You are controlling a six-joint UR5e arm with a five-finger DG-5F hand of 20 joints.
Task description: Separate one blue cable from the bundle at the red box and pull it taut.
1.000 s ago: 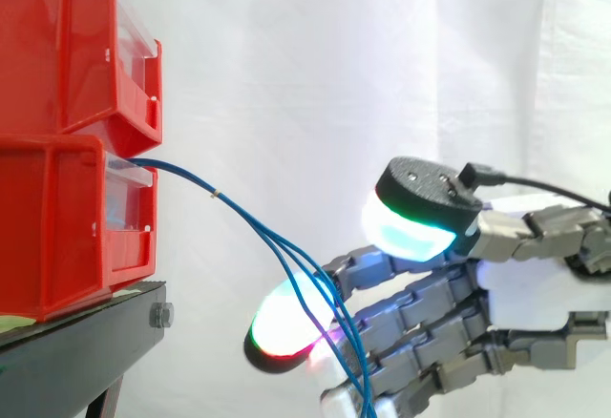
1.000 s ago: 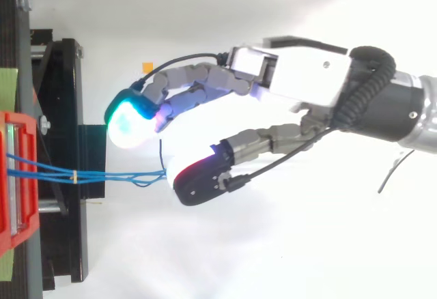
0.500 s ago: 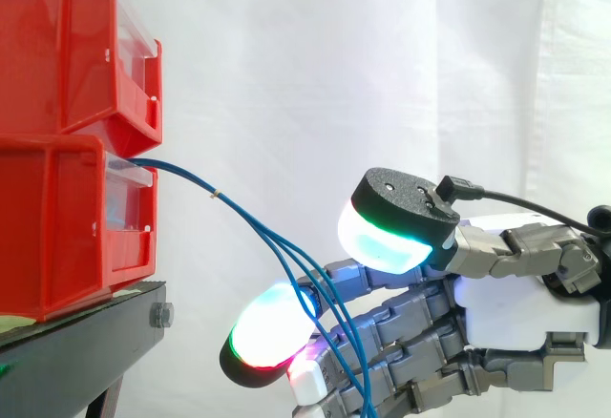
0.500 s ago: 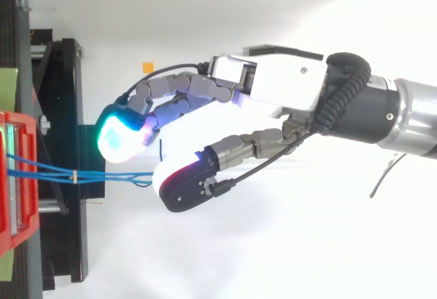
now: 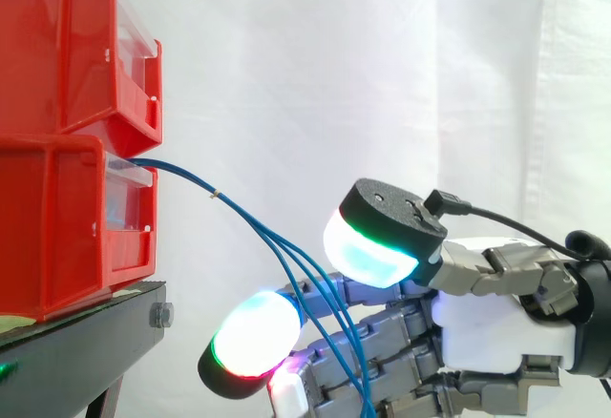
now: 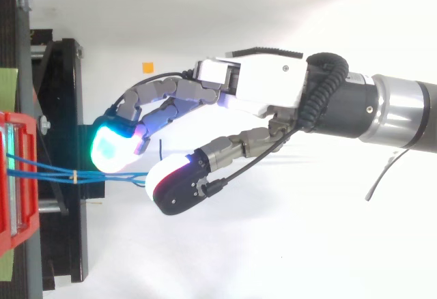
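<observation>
Side view: hand (image 5: 496,318) sits spread, thumb and fingers (image 5: 410,323) apart, gripping nothing. Blue cables (image 5: 277,241) droop slack from the lower red box (image 5: 67,227) and hang across the fingers. 0 cables separated, pull not started. Lower cable ends are cut off, and pad contact is unclear.

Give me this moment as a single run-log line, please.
thin blue cables: bundled, sagging from lower red plastic bin | hand: open, at them | separation: not yet
</observation>
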